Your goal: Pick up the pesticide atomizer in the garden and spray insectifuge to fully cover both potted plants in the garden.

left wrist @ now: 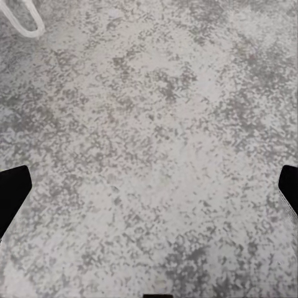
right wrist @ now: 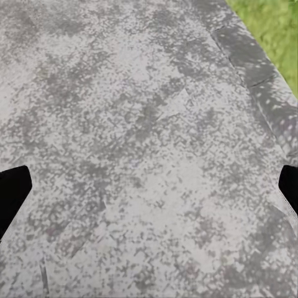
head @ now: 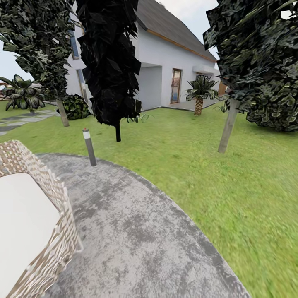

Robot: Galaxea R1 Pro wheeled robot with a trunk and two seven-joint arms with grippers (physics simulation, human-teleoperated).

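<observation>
Garden lawn [head: 215, 174] spread green past a round grey gravelly patio [head: 136, 231], seen from the head. Wicker seat [head: 45, 231] with a white cushion [head: 20, 223] at the patio's left edge; grey bollard lamp [head: 89, 147] upright at its far rim. Beyond: trees, a palm [head: 201, 96], a white house [head: 165, 62]. Left wrist: left gripper [left wrist: 149, 192] with dark fingers [left wrist: 12, 186] spread wide, holding nothing, over speckled gravel. Right wrist: right gripper [right wrist: 149, 192] equally wide, empty, above patio with a grass strip [right wrist: 273, 28] at its border.
</observation>
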